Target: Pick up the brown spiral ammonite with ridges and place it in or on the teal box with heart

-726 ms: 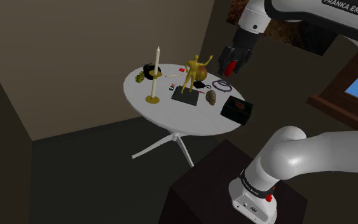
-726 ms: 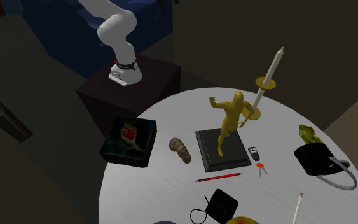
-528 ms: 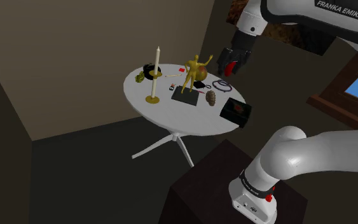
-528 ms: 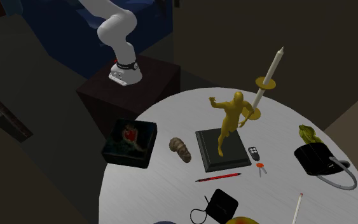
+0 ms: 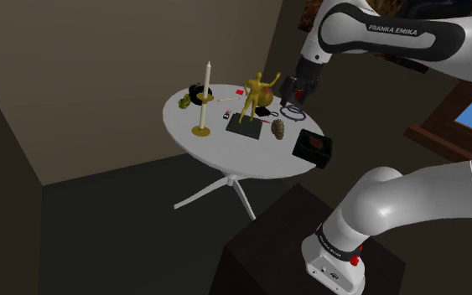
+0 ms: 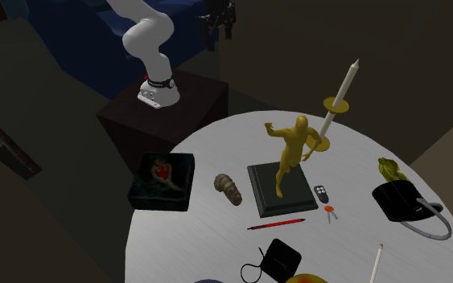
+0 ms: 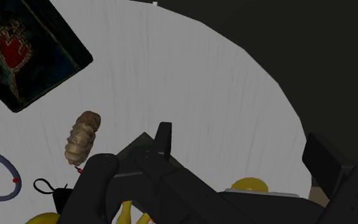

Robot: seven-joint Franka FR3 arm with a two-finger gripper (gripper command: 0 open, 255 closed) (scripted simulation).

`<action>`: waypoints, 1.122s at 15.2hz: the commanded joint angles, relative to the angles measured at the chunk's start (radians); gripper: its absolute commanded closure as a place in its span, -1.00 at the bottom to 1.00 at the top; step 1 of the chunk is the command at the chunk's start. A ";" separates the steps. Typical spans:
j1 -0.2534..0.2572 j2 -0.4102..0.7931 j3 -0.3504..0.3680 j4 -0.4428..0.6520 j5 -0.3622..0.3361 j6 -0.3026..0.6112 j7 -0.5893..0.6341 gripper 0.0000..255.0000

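**A:** How does the pincer stand?

**B:** The gripper (image 7: 210, 153) is open. In the wrist view its two black fingers (image 7: 98, 184) are wide apart and clasp nothing. In the shoulder view it hangs in the air over the round white table (image 5: 184, 126), touching none of the things on it.

**A:** And the ammonite?

**B:** The ridged brown ammonite (image 5: 278, 128) lies flat on the table, at about seven o'clock from the gripper in the shoulder view. In the second exterior view the gripper is high at its twelve o'clock. In the wrist view it sits just beyond the tip of one finger, outside the gap between them.

**A:** Where is the box?

**B:** The dark teal box (image 6: 164, 181) has a red heart on its lid and rests on the table edge nearest the stand (image 6: 168, 112). In the second exterior view it is at nine o'clock from the ammonite, near it but not touching. In the shoulder view it is at four o'clock.

**A:** What lies further out?

**B:** In the second exterior view a black plinth (image 6: 279, 189) sits at three o'clock from the ammonite, with a gold statue (image 6: 293, 149) on it. A red pen (image 6: 276, 224) lies at the plinth's six o'clock. A white candle (image 6: 343, 88) in a gold holder rises at its one o'clock. A black bag (image 6: 401, 201) sits further out at three o'clock.
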State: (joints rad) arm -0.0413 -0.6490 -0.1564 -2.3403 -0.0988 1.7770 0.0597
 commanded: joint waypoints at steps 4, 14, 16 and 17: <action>-0.024 0.120 -0.075 -0.001 -0.025 0.127 -0.058 -1.00; -0.050 0.429 -0.220 0.086 0.008 0.352 -0.195 -1.00; -0.055 0.500 -0.246 0.118 0.033 0.389 -0.230 -1.00; -0.058 0.536 -0.257 0.135 0.048 0.405 -0.248 -1.00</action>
State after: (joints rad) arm -0.0963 -0.1514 -0.3999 -2.2244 -0.0655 2.1639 -0.1677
